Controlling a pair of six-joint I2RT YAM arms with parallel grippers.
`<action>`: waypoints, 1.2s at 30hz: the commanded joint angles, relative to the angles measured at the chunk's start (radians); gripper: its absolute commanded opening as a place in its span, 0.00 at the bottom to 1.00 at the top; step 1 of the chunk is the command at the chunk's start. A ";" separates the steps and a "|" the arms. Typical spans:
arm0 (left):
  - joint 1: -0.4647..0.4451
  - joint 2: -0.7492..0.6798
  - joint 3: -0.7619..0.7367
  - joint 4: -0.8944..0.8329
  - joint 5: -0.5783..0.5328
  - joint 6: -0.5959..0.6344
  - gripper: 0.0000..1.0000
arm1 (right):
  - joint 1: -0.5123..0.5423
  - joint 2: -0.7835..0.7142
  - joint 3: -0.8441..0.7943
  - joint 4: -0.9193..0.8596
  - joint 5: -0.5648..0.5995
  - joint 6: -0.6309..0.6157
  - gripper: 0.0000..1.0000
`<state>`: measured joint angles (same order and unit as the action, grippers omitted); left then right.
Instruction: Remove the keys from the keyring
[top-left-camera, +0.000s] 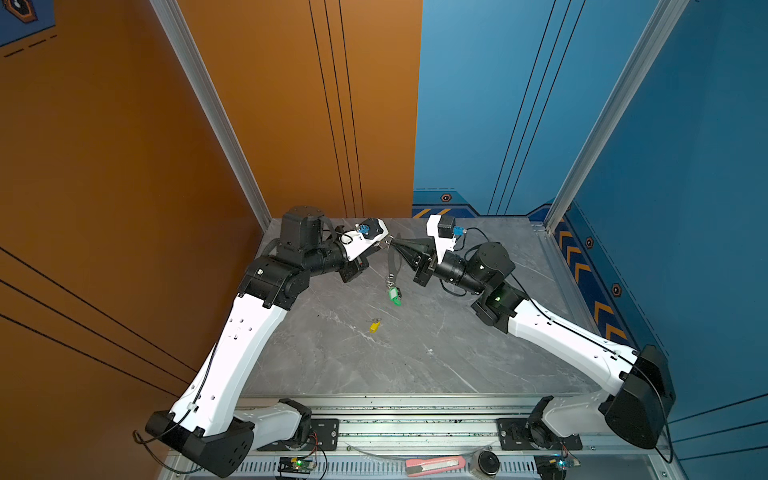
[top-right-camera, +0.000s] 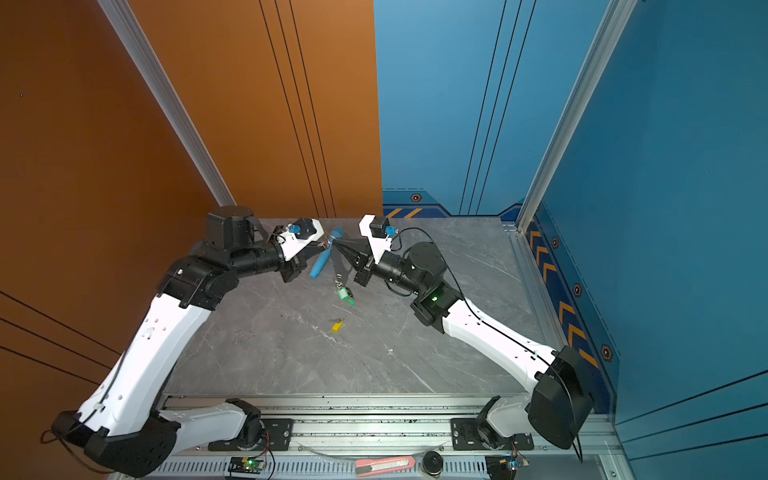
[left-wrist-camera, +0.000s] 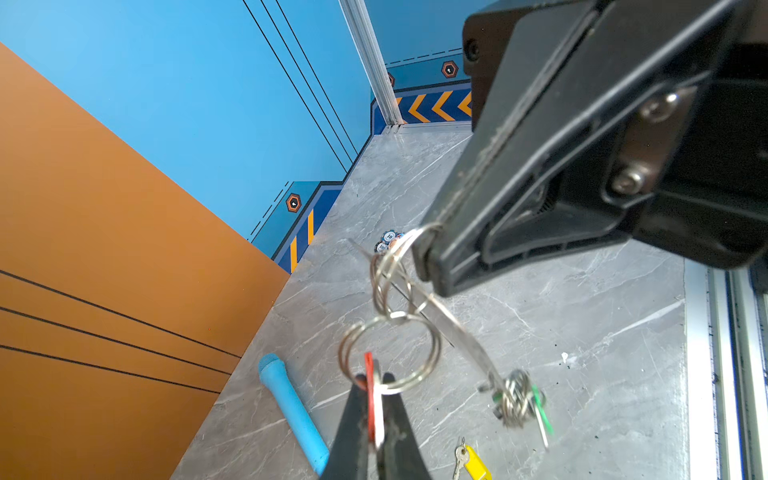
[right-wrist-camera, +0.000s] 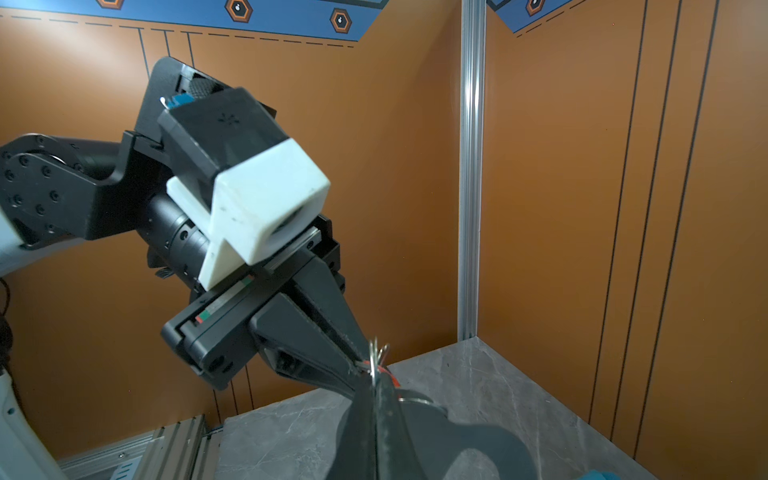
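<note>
Just above centre in both top views, the left gripper (top-left-camera: 381, 245) and right gripper (top-left-camera: 394, 246) meet tip to tip above the tabletop (top-left-camera: 415, 353). The left gripper is clamped on the red-tagged key (left-wrist-camera: 372, 409). The right gripper is clamped on the upper end of the keyring (left-wrist-camera: 453, 328), which hangs with a green-tagged key (top-left-camera: 395, 295) at its lower end. A yellow-tagged key (top-left-camera: 375, 326) lies loose below it on the tabletop.

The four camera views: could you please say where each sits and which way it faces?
Top views: high over the front rail, looking down at the table and back corner; both arms show.
Left wrist: on the left arm, facing the blue wall; left gripper shut on the red-tagged key.
Right wrist: on the right arm, facing the orange wall; right gripper shut on the keyring.
Shared: both wrist views show both grippers.
</note>
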<state>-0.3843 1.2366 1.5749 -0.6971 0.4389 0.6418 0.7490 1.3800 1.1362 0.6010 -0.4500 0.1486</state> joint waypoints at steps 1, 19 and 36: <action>0.020 -0.025 0.002 -0.003 -0.012 -0.005 0.00 | 0.010 -0.063 -0.010 0.050 0.086 -0.050 0.00; -0.051 -0.060 -0.094 0.041 -0.038 -0.098 0.00 | 0.109 -0.078 -0.023 0.047 0.510 -0.231 0.00; -0.068 -0.094 -0.069 0.089 -0.069 -0.137 0.00 | 0.161 -0.055 0.013 -0.058 0.777 -0.368 0.00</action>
<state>-0.4473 1.1797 1.4921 -0.5865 0.3759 0.5251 0.9302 1.3441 1.1049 0.5358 0.1566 -0.1886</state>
